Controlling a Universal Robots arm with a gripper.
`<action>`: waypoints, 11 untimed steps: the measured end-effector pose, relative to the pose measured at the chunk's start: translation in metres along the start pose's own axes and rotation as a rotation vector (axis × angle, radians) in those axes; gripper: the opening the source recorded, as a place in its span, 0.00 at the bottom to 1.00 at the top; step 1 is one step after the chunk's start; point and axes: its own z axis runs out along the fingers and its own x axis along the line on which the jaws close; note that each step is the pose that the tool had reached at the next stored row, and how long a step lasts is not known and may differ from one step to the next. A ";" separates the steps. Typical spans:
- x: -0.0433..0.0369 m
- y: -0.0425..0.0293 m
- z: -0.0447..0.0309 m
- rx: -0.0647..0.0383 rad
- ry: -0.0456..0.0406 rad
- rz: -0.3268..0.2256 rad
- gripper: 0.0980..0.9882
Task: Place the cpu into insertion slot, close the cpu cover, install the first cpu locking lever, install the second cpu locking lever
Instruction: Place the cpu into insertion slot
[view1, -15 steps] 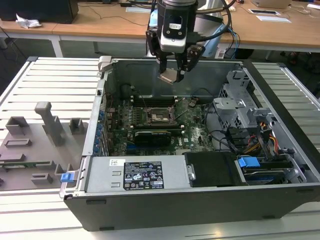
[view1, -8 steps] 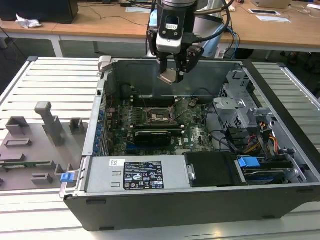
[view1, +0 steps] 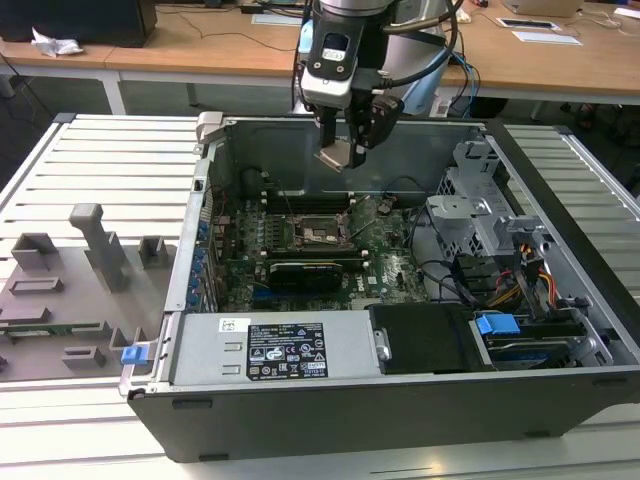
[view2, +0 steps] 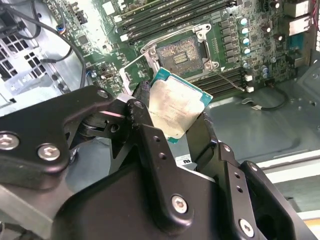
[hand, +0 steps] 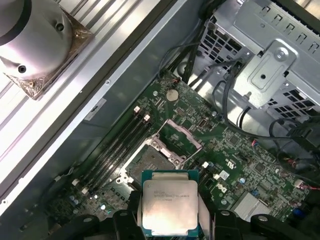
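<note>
Gripper (view2: 173, 114) clamps the cpu (hand: 168, 202) by two edges; the insertion slot (view2: 182, 50) lies open below it. Advised: keep cpu level, square to slot.

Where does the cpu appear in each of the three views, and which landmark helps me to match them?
Exterior view: the cpu, held high over the insertion slot.
Second wrist view: the cpu between the fingers, insertion slot beyond.
First wrist view: the cpu between the fingers, insertion slot beyond.
Shared landmark: the insertion slot.
</note>
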 end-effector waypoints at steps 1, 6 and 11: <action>0.0000 -0.0001 0.0006 0.000 -0.0003 0.009 0.49; 0.0005 -0.0009 0.0033 0.007 0.0015 0.052 0.49; 0.0023 -0.0034 0.0046 0.010 0.0025 0.065 0.49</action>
